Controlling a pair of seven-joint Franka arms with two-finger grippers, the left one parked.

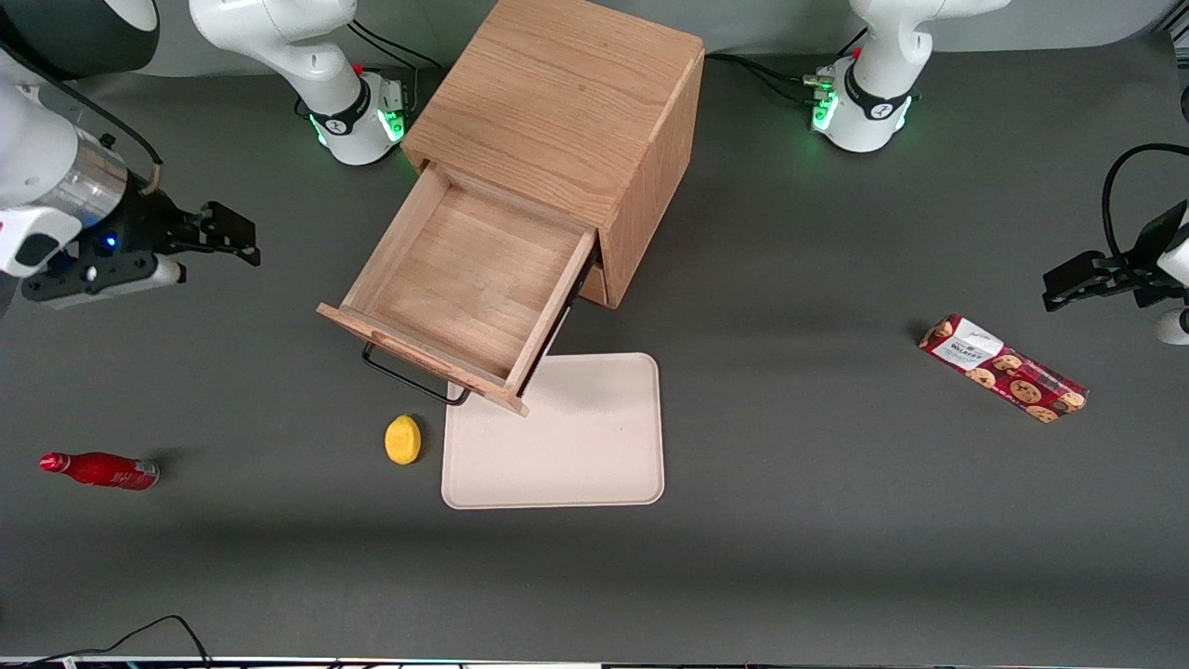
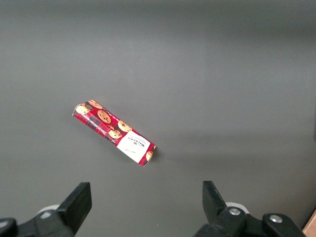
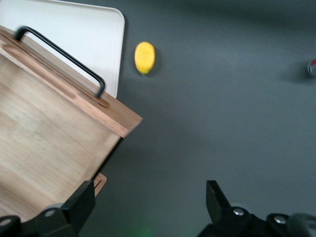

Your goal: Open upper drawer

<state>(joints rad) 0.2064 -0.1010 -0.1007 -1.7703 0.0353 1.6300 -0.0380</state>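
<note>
Step in hand: the pull looks done; the upper drawer (image 1: 464, 279) stands far out of the oak cabinet (image 1: 567, 111), its bare wood floor showing. I judge the arm to be clearing off.

Claw: the gripper (image 1: 223, 237) hangs above the table toward the working arm's end, fingers apart and holding nothing; the wrist view shows one fingertip over the drawer's wood, the other over bare mat.

Task's thing: the drawer sits well apart from the claw, sideways toward the table's middle; its dark bar handle (image 1: 409, 376) is nearer the front camera than the claw.

Near the handle: a lemon (image 1: 403, 439) and a pale tray (image 1: 594, 465), the drawer front overhanging the tray's corner.

Next move: probably none on the drawer; keep clear of the front.
</note>
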